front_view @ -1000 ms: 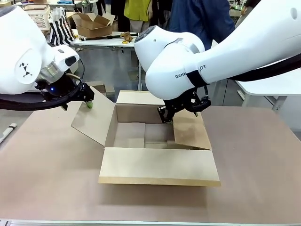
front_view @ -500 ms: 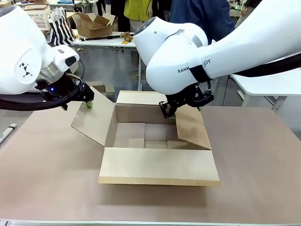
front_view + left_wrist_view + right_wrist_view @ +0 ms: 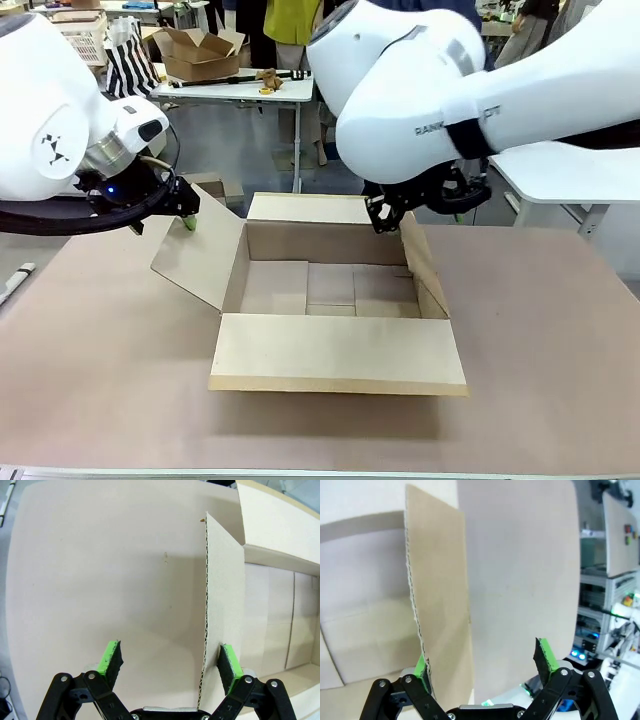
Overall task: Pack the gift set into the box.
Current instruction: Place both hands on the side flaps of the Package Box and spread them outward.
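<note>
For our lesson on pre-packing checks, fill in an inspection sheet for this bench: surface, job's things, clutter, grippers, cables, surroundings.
Surface: brown table, box at its middle.
Job's things: box open and empty inside; nothing else seen.
Clutter: nothing seen.
Grippers: left gripper open astride left flap; right gripper open astride right flap.
Cables: black cable along left arm.
Surroundings: far table with smaller carton and striped bag.
</note>
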{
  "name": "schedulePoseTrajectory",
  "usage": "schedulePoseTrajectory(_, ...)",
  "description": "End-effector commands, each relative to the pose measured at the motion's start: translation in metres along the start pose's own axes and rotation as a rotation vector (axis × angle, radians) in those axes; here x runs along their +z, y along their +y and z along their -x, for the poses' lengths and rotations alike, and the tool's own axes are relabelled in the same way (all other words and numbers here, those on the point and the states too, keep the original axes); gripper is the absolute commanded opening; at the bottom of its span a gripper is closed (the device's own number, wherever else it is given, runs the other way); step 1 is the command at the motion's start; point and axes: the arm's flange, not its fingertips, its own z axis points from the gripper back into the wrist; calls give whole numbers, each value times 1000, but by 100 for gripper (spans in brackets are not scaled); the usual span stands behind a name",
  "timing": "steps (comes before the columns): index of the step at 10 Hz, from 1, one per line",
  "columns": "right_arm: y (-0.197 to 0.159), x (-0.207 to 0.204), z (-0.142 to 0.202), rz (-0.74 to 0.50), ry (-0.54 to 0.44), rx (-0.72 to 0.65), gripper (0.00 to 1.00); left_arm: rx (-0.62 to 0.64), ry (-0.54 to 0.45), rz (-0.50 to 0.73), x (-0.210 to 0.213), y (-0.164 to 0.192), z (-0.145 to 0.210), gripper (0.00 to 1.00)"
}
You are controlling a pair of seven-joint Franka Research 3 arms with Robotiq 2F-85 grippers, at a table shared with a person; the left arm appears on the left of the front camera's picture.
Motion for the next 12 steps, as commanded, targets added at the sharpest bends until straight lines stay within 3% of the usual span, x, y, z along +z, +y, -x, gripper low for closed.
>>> schedulePoseTrajectory(1, -33, -14, 25, -108, -29, -79, 100, 11, 4, -14, 1, -1, 0, 100)
schedulePoseTrajectory(6, -119, -64, 42, -424, -64, -263, 100, 11, 4, -14, 1, -1, 0, 100)
schedulePoseTrajectory(8, -156, -93, 45, -649, -151, -297, 100, 11, 4, -14, 1, -1, 0, 100)
schedulePoseTrajectory(10, -180, -134, 48, -872, -121, -233, 100, 11, 4, -14, 1, -1, 0, 100)
schedulePoseTrajectory(11, -158, -89, 39, -595, -151, -359, 100, 11, 4, -14, 1, -1, 0, 100)
schedulePoseTrajectory(12, -158, -89, 39, -595, -151, -359, 100, 11, 4, -14, 1, -1, 0, 100)
